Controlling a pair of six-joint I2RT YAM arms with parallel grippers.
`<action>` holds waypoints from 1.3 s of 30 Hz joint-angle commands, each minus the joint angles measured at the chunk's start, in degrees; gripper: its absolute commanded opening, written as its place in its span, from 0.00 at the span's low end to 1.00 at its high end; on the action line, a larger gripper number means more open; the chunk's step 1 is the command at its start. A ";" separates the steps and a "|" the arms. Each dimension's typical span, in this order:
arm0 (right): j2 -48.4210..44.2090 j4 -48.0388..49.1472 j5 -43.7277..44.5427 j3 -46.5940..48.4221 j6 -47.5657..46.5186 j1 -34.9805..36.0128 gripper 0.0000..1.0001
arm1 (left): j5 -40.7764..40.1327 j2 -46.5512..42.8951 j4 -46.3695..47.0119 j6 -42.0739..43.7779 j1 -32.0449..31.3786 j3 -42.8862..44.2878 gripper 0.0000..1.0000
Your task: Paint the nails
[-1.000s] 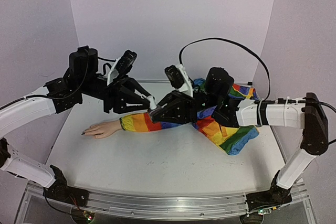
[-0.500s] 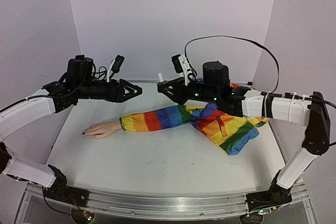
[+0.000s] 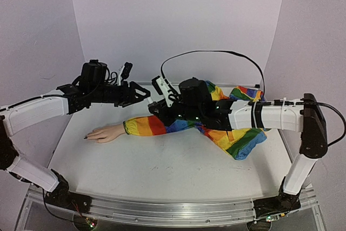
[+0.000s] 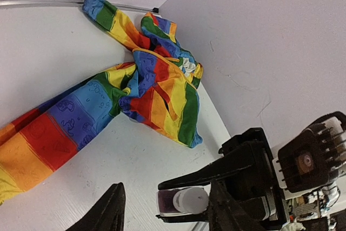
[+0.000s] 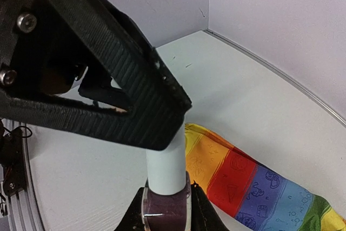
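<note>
The pale mannequin hand (image 3: 105,132) lies palm down at the table's left, in a rainbow-striped sleeve (image 3: 157,124). Its nails (image 3: 85,137) show only as a small dark fingertip. My right gripper (image 5: 166,194) is shut on a small dark-purple polish bottle (image 5: 165,215), held above the sleeve. The bottle's white cap (image 5: 166,166) points toward my left gripper (image 4: 166,187). That gripper is open, with the cap (image 4: 190,199) between its fingers and close to the right-hand one. In the top view both grippers meet at the back centre, left (image 3: 145,94) and right (image 3: 154,106).
The rest of the rainbow garment (image 3: 238,133) is bunched at the right under my right arm. A black cable (image 3: 216,53) loops above that arm. The walls stand close behind, and a metal rail (image 3: 162,209) runs along the near edge.
The grippers were together over the sleeve, then parted with the left one open. Now the right gripper has swung left with the bottle, and the cap sits between the left fingers.
</note>
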 commanded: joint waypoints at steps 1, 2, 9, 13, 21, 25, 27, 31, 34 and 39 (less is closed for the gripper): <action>-0.31 3.17 1.21 3.37 -1.70 0.20 0.00 | 1.46 0.16 5.56 -1.28 -0.39 2.96 0.47; -0.22 3.20 1.20 3.37 -1.74 0.22 0.00 | 1.70 0.29 5.84 -1.31 -0.68 2.79 0.43; -0.40 3.72 0.87 3.49 -1.57 0.42 0.00 | 2.49 1.17 6.31 0.87 -3.30 2.68 0.28; -1.07 4.32 -0.35 3.08 -1.21 0.35 0.00 | 3.01 0.72 6.31 2.33 -3.83 2.16 0.14; -4.12 8.14 -39.26 1.05 -1.08 -3.58 0.00 | 30.35 -2.67 10.48 18.22 -7.27 2.83 0.00; -4.68 17.89 -75.52 1.13 5.31 -3.66 0.00 | 46.18 -9.13 10.53 28.24 -13.08 2.14 0.00; -5.51 19.45 -76.74 1.03 5.92 -3.42 0.00 | 48.35 -9.46 10.64 28.64 -13.35 2.53 0.00; -7.11 19.22 -71.54 -0.50 5.33 -4.27 0.00 | 46.45 -8.40 10.68 28.81 -13.36 2.37 0.00; -8.10 19.12 -67.25 -2.63 5.27 -5.37 0.00 | 42.20 -8.35 10.63 27.95 -12.85 1.97 0.00; -9.69 11.81 -54.75 -3.86 -0.70 -5.96 0.00 | 33.81 -11.10 10.44 23.68 -10.07 0.09 0.48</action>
